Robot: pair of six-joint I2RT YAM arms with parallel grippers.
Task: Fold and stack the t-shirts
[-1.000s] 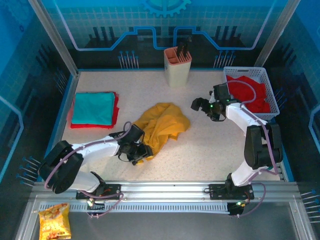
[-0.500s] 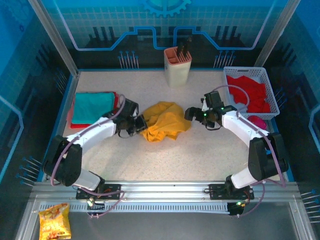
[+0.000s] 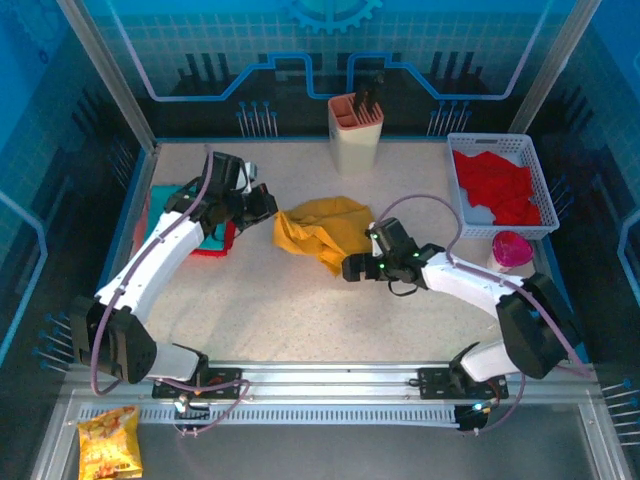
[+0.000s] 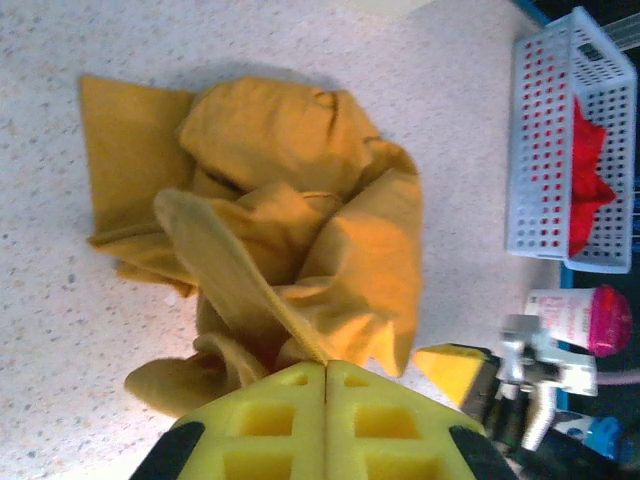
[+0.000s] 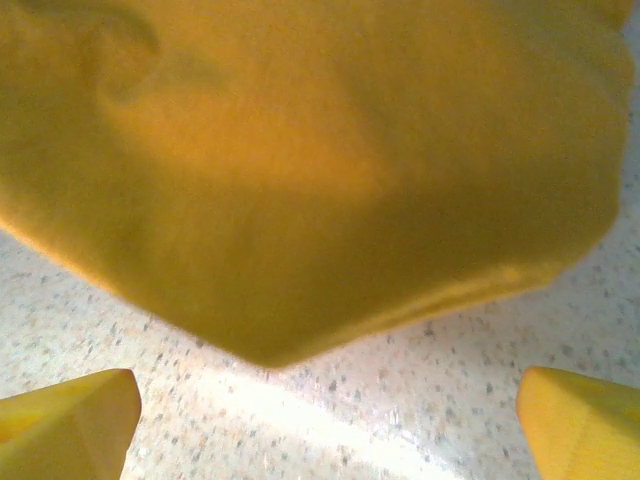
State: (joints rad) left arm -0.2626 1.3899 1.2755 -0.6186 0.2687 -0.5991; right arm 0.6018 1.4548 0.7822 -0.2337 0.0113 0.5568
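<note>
Pinching the mustard-yellow t-shirt [image 3: 322, 230] at its 9 o'clock edge

The left gripper [image 3: 262, 205] is clenched on the shirt. In the left wrist view its two yellow pads [image 4: 270, 425] meet flat against each other, and a narrow fold of the cloth runs from the heap straight into the seam between them. From above, the shirt lies crumpled near the middle of the table [image 3: 300, 320], a little toward 12 o'clock. The left gripper sits at the heap's 9 o'clock, touching its edge.

The right gripper [image 3: 352, 268] stands released, jaws wide, at the shirt's 5 o'clock, low over the tabletop and close against the hem. Its wrist view shows a yellow fingertip [image 5: 70, 415] in each lower corner with bare speckled table between them. The yellow cloth bulges just ahead at 12 o'clock; whether the tips touch it cannot be told.

At the table's 10 o'clock a folded teal t-shirt [image 3: 160, 210] rests on a red t-shirt [image 3: 208, 247], and the left arm crosses over them. At 2 o'clock a white basket [image 3: 490, 138] holds red garments [image 3: 495, 185], with a pink-capped cup [image 3: 508, 250] just beside its 6 o'clock side. A beige holder [image 3: 355, 135] stands at 12 o'clock.
</note>
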